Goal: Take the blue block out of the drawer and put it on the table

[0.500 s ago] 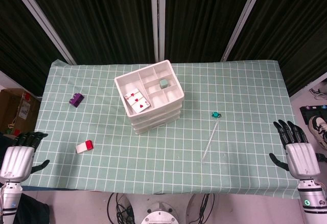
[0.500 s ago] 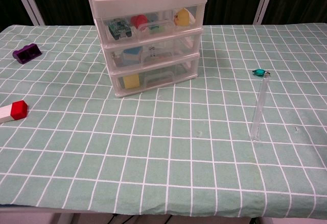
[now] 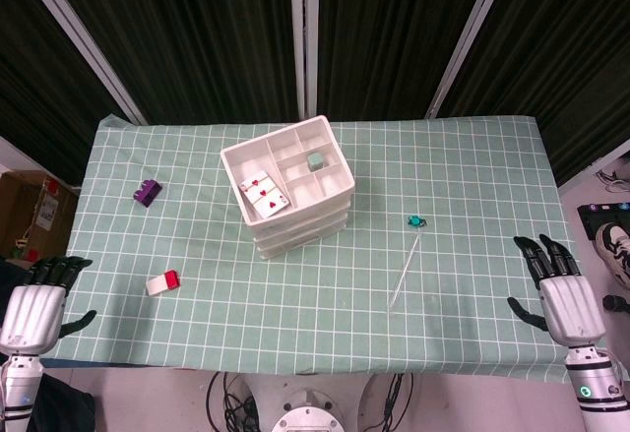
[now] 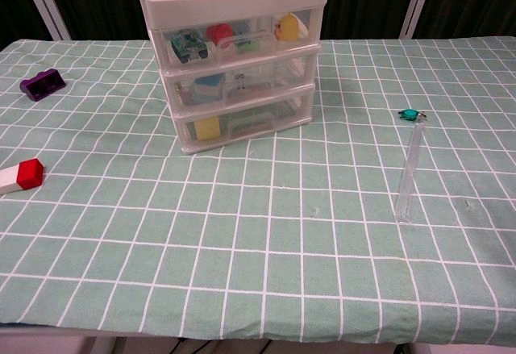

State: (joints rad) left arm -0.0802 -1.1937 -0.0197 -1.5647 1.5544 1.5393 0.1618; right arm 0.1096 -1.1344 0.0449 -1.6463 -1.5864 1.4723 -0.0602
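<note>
So, the biggest thing in front of me is the desk (image 3: 463, 156), covered in a pale green cloth with a white grid. On it, toward the back and a little left of centre, stands the white plastic three-drawer cabinet (image 4: 238, 80) with clear drawer fronts and an open divided tray on top holding some playing cards (image 3: 264, 194). All three drawers look closed.

From the chest view, the blue block (image 4: 210, 88) sits inside the middle drawer, at its left end, behind the clear front. It looks squat, with no obvious long axis from here.

Both arms are at the near edge of the desk, the right one starting to move, well apart from the cabinet. The left robot hand (image 3: 34, 304) hangs at the near left corner, fingers spread, holding nothing. The right robot hand (image 3: 563, 289) is at the near right corner, likewise spread and empty. The block lies ahead of both, inward from each; since the cabinet stands left of centre, I'd judge the left one somewhat nearer. The drawer must be pulled toward the robot first.

Smaller bits lie around: a clear thin tube (image 4: 408, 172) with a small green clip (image 4: 412, 114) just beyond its far end, a red-and-white block (image 4: 20, 175) near left, and a purple brick (image 4: 42, 85) far left.
</note>
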